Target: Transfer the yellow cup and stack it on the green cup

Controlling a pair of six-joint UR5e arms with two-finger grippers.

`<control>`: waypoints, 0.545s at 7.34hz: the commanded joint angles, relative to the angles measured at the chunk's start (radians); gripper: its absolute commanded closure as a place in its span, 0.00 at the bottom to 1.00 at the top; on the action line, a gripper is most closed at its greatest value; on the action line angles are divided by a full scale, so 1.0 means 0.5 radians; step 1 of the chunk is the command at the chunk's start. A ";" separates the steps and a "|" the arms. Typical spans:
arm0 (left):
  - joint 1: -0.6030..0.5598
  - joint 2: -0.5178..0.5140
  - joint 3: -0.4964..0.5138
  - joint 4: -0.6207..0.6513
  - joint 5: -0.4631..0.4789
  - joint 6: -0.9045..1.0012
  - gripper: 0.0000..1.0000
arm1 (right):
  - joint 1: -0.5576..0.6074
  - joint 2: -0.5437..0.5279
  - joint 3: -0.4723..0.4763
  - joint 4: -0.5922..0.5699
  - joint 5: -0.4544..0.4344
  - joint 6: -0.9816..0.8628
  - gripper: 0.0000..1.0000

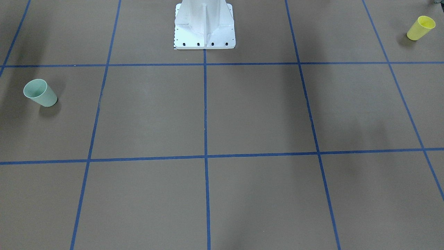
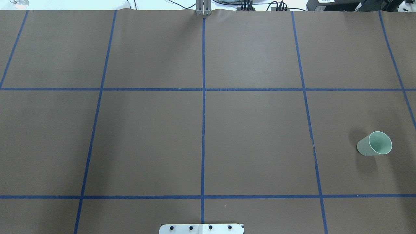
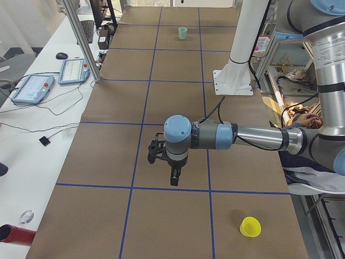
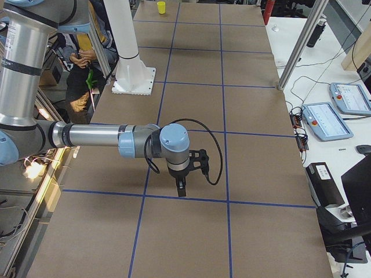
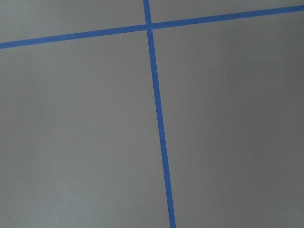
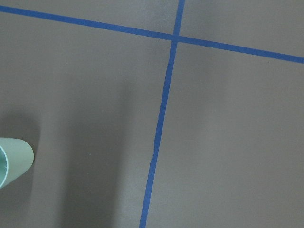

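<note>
The yellow cup (image 1: pixel 420 27) stands upright near the table's corner on my left side; it also shows in the exterior left view (image 3: pixel 250 226) and far off in the exterior right view (image 4: pixel 161 7). It is out of the overhead view. The green cup (image 1: pixel 40 92) stands upright on my right side, also in the overhead view (image 2: pixel 374 144) and at the right wrist view's left edge (image 6: pixel 12 161). My left gripper (image 3: pixel 173 181) hangs above the table, well away from the yellow cup. My right gripper (image 4: pixel 181 190) hangs over a tape line. I cannot tell whether either is open or shut.
The white robot pedestal (image 1: pixel 204 31) stands at the table's robot-side edge. Blue tape lines (image 2: pixel 203 97) grid the brown table top. A metal post (image 3: pixel 81 38) and tablets (image 3: pixel 32 89) stand along the operators' side. A person (image 4: pixel 81 63) sits behind the robot.
</note>
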 commanded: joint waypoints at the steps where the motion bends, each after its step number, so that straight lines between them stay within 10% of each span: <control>1: 0.001 0.008 -0.010 0.000 -0.006 0.003 0.00 | -0.001 -0.008 -0.003 0.002 0.001 -0.014 0.00; 4: 0.004 -0.007 -0.038 -0.052 -0.018 -0.018 0.00 | 0.002 -0.060 0.003 0.011 0.001 -0.020 0.00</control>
